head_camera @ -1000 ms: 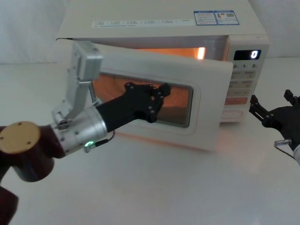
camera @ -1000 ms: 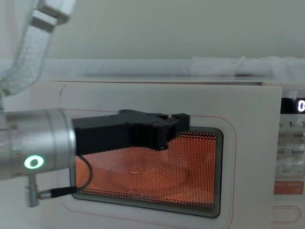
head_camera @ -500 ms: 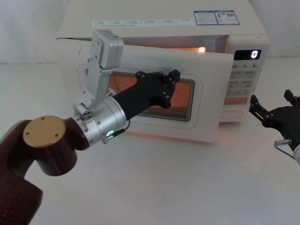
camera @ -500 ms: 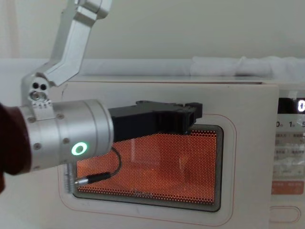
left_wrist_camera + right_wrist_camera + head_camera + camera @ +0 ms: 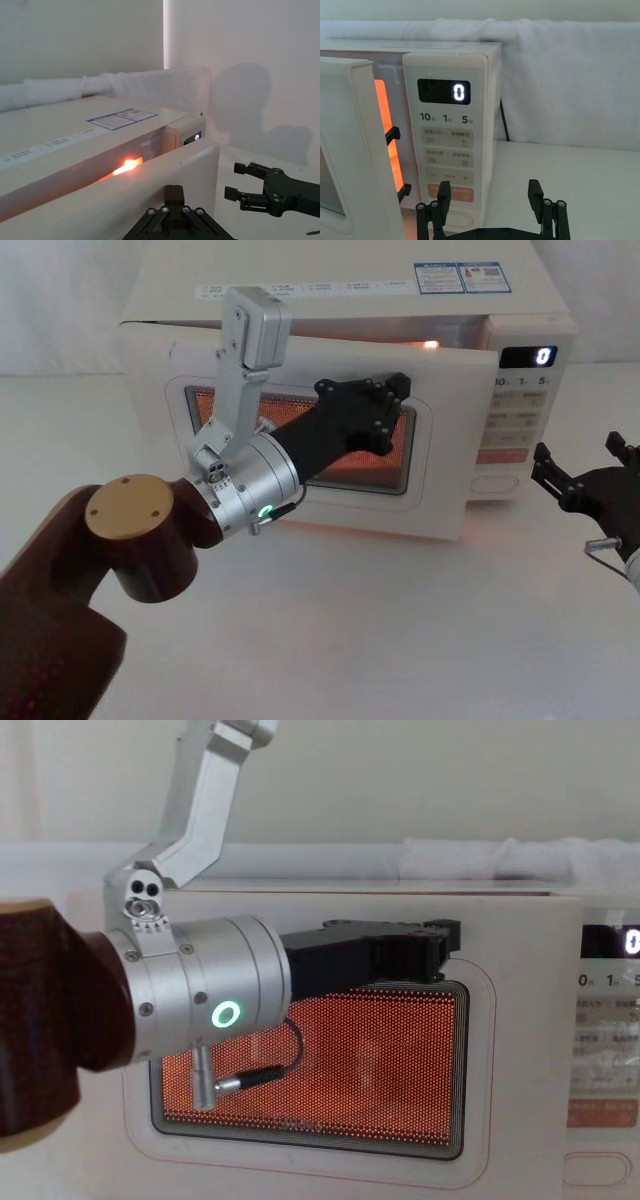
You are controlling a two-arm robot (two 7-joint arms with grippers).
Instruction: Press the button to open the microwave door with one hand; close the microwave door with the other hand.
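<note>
The microwave door (image 5: 310, 425) stands slightly ajar, with an orange glow showing at its free right edge beside the control panel (image 5: 518, 420). Its long axis runs left to right and it faces you. Your left gripper (image 5: 385, 405) lies against the window; whether its fingers are spread I cannot tell. Push straight back. The right gripper (image 5: 580, 475) waits open, near the button (image 5: 462, 220).
</note>
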